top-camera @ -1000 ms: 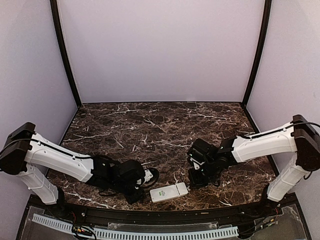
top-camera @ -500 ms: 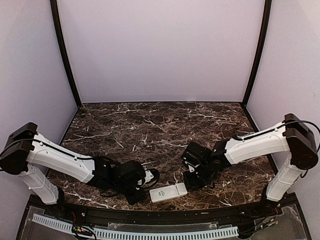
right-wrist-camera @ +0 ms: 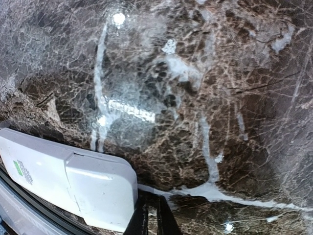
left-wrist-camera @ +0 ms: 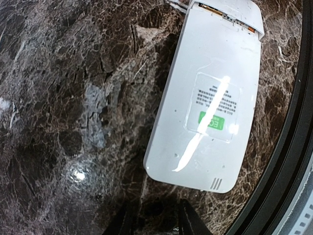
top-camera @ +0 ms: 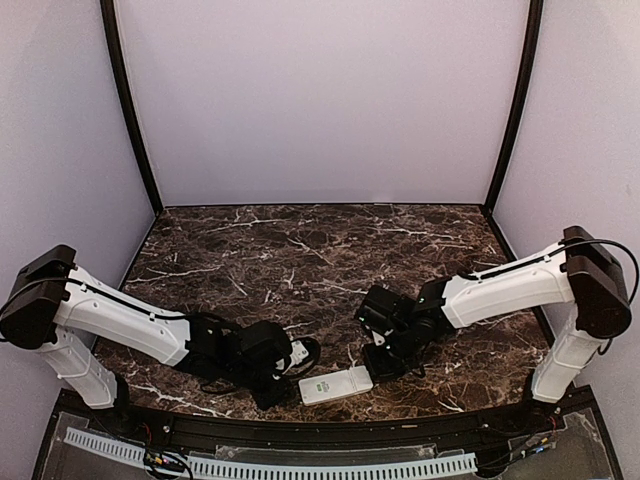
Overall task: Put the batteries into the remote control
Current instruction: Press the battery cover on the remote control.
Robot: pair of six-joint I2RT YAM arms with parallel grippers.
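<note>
Item 1, small white rectangular plastic remote control [top-camera: 337, 385]: lies back up at the near edge of the dark marble counter [top-camera: 300, 250], between my 2 claws. Item 2, my right claw [right-wrist-camera: 154, 215]: clenched, nothing seen in it, and moved in over the last second to sit just beside the remote's cover end. Item 3, my left claw [left-wrist-camera: 154, 220]: part-spread and empty at the other end; no batteries in view, but the cover is almost shut, so loading looks nearly done.
</note>
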